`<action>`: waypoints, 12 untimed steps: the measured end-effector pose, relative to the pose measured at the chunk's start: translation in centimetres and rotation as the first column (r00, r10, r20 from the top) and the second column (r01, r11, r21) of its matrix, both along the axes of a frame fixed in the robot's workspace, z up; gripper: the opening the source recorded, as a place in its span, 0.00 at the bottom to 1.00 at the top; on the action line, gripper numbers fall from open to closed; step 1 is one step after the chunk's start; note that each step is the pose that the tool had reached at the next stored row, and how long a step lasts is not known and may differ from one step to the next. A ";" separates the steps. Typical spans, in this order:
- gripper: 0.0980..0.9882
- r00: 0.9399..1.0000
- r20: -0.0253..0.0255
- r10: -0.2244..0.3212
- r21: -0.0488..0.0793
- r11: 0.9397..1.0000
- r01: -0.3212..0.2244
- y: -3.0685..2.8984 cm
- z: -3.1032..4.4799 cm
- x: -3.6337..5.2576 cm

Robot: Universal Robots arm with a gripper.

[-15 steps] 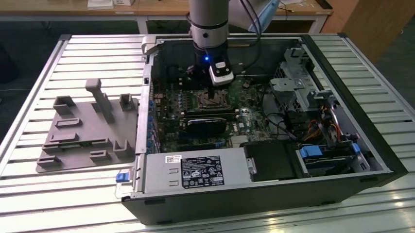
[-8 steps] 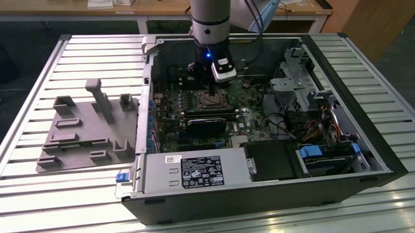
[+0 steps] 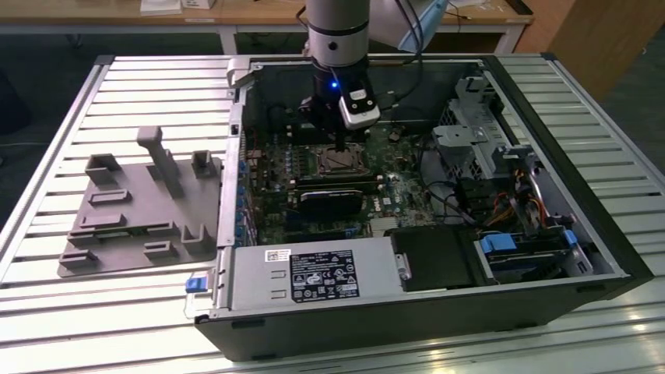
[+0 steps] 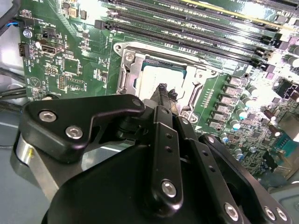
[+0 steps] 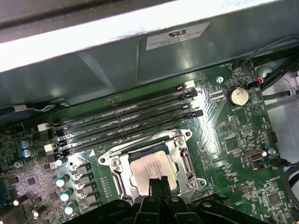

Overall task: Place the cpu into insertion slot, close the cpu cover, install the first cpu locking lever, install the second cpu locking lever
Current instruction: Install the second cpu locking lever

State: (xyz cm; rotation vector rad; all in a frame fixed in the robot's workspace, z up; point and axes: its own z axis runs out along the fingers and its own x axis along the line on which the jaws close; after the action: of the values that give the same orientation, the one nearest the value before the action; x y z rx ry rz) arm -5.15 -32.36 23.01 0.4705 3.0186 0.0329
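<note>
The cpu [image 5: 148, 164] lies flat in the insertion slot [image 3: 338, 162] on the green motherboard, its dull silver top showing in both wrist views. The cpu cover [image 5: 117, 164], a silver frame plate, lies down around the chip, which shows through its window [image 4: 154, 77]. My gripper [image 5: 158, 181] hangs straight over the socket with its narrow black fingertips [image 4: 162, 89] pressed together, right at the near edge of the chip and cover. Nothing is held between them. In the exterior view the gripper [image 3: 341, 146] stands just above the socket inside the open computer case.
Long black memory slots [image 5: 126, 119] run beside the socket. A black block [image 3: 330, 199] sits next to the socket, with drive cages and cables [image 3: 499, 179] on the exterior view's right. A grey fixture tray [image 3: 135, 206] lies outside the case on the exterior view's left.
</note>
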 end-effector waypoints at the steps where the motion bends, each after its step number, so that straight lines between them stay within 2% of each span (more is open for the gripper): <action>1: 0.00 1.000 0.000 0.000 0.000 1.000 0.000 0.00 0.01 0.00; 12: 0.00 1.000 0.000 0.000 0.000 1.000 0.000 -0.01 0.22 0.00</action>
State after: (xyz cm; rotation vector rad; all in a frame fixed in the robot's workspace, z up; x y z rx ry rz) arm -5.15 -32.37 23.24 0.4705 3.0187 0.0329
